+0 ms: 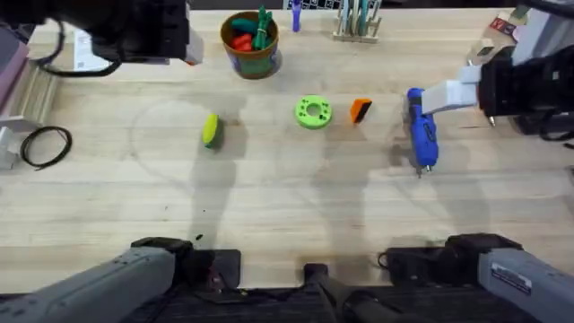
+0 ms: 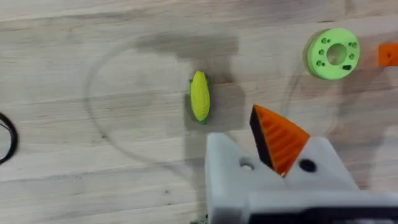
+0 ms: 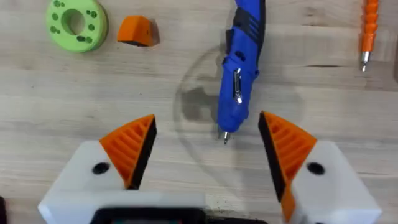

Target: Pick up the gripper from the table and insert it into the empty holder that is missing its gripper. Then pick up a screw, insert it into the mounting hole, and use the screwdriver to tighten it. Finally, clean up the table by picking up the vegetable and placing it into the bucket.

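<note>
The right gripper (image 3: 208,146) hovers with fingers spread wide, holding nothing, above the screwdriver (image 3: 240,65) lying at the table's right. I cannot tell the left gripper's (image 2: 277,152) opening; the orange gripper (image 1: 360,110) lies centre-right.

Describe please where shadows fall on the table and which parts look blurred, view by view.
Overhead: soft arm shadows darken the table below the vegetable; both grippers are blurred. Left wrist: a dark shadow lies behind the vegetable; the white finger base is blurred. Right wrist: a faint shadow lies beside the screwdriver.
</note>
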Robot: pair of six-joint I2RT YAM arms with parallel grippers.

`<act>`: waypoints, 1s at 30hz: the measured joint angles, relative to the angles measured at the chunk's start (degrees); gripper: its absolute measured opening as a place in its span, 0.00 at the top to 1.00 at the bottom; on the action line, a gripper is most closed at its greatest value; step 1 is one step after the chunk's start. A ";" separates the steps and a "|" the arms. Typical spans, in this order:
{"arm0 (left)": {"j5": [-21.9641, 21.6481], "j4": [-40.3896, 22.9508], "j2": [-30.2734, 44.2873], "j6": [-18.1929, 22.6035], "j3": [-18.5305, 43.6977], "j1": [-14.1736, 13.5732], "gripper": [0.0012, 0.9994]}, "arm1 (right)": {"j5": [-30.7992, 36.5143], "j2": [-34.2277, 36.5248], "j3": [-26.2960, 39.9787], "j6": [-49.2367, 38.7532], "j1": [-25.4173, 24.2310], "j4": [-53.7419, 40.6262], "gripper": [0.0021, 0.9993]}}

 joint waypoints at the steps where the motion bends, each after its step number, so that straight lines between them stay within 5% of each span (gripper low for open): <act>1: 0.00 -0.06 -0.76 0.00 0.00 0.00 0.99 | 0.00 0.01 0.00 -0.02 0.00 0.00 0.01; 5: -0.04 -0.19 -2.56 0.07 0.02 0.00 0.96 | 0.00 0.02 0.00 -0.02 0.00 0.00 0.01; 11: -0.22 -0.46 -2.70 0.29 0.02 0.00 0.07 | 0.00 0.00 0.00 -0.01 0.00 -0.04 0.01; 12: -0.26 -0.48 -2.70 0.18 0.02 0.00 0.03 | 0.00 0.00 0.00 -0.02 0.00 -0.15 0.01; 21: -0.90 -2.88 -4.23 0.17 0.02 0.00 0.01 | 0.00 0.00 0.00 -0.02 0.00 -0.57 0.01; 30: -1.27 -5.96 -16.99 0.18 0.02 0.00 0.01 | 0.00 0.00 0.00 0.00 0.00 -0.57 0.01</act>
